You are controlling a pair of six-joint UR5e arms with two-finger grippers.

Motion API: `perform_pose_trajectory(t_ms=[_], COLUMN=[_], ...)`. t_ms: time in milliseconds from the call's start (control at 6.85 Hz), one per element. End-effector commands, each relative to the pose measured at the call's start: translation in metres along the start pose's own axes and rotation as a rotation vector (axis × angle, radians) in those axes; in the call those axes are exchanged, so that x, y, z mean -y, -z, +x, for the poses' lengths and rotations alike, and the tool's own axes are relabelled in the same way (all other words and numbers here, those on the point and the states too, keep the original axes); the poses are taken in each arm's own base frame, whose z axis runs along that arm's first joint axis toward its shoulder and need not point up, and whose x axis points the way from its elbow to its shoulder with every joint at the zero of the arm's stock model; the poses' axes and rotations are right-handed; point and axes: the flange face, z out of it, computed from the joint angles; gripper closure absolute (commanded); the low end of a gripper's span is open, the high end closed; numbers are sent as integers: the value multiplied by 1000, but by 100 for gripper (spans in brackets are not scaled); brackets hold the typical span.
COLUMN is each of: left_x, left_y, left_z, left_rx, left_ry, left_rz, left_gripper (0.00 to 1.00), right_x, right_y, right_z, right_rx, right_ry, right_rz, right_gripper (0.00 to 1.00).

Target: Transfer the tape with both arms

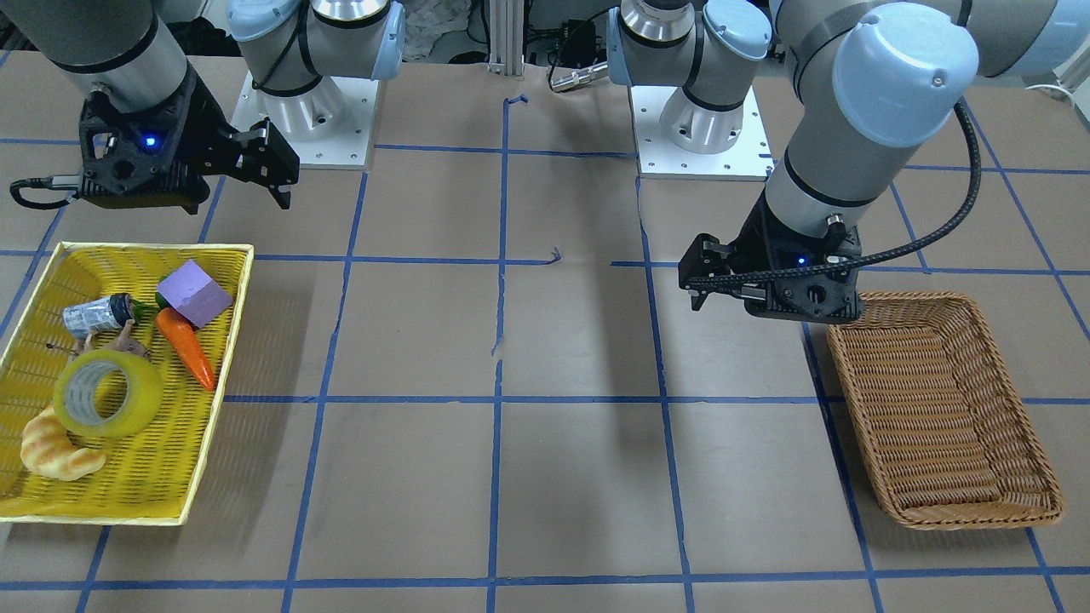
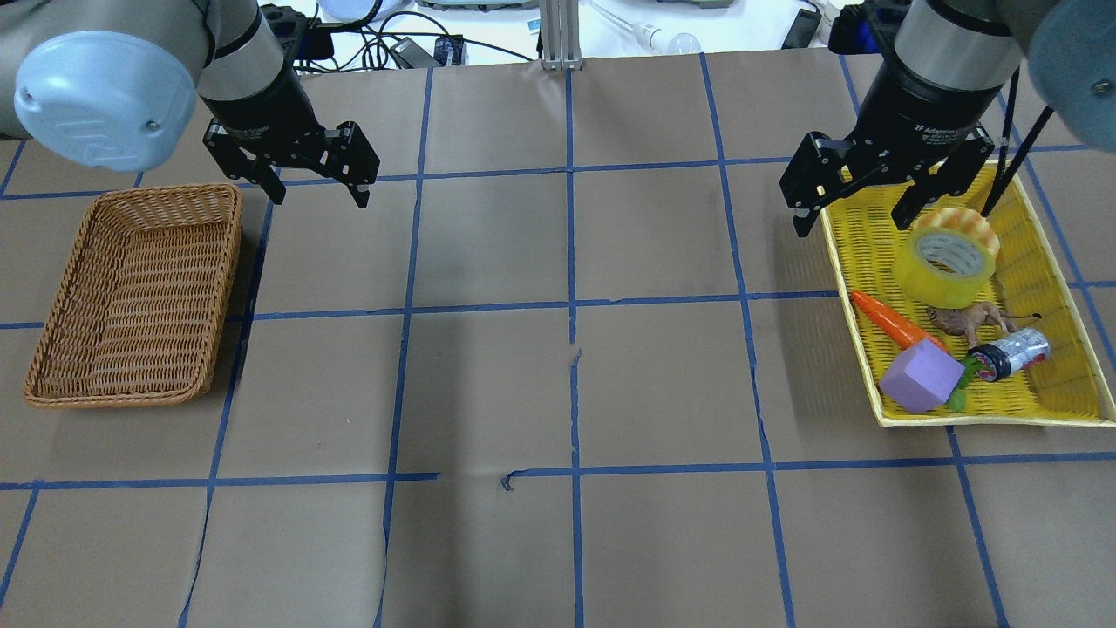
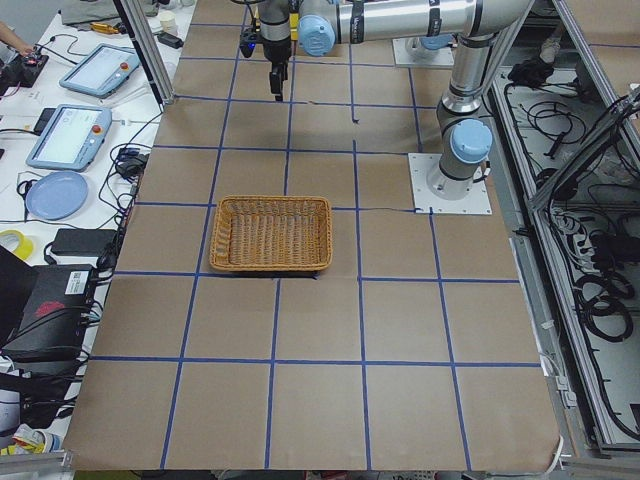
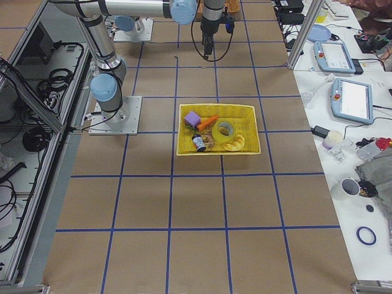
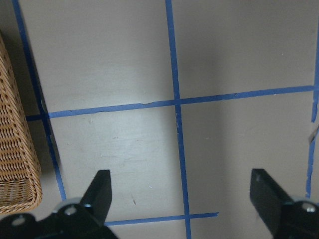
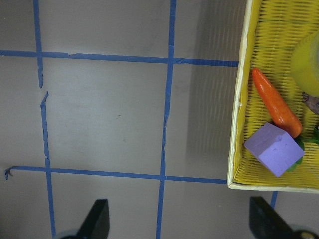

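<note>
Tape: the tape lies tilted in the yellow basket on my right side of the table. It touches the croissant and is near the carrot and the purple block.
Right gripper: the right gripper hangs above the yellow basket's inner rim, near the tape but apart from it, with jaws spread and nothing between them.
Left gripper: the left gripper hangs over bare table just beside the wicker basket, jaws spread and empty.
Done so far: nothing that I can see, as the tape sits ungripped among the other items.
Left to do: the whole run, by my judgement. The right side picks the tape up and passes it across mid-table. The left side takes it and probably sets it in the wicker basket, which holds nothing.
Writing: white print on the collar above the right gripper starts "2F Adaptive" — the rest is too small for me. The left collar has similar print that I cannot read. The grey print on the tape's core and the label on the small bottle are also illegible.
</note>
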Motion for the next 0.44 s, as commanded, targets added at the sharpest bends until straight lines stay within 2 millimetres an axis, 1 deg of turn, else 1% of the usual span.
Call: perform_pose_trajectory(t_ms=[0,146,292], left_x=[5,4,4], left_y=[0,-2,0], left_z=[1,1,1], left_rx=[-6,-1,5], left_ry=[0,2,0], left_rz=[37,39,41], left_gripper=[0,0,0], right_x=[1,1,0], right_y=[-1,1,-2], right_z=[0,0,1], right_rx=[1,-4,-4], right_ry=[1,-2,-2], right_rz=[-1,1,-7], right_gripper=[0,0,0])
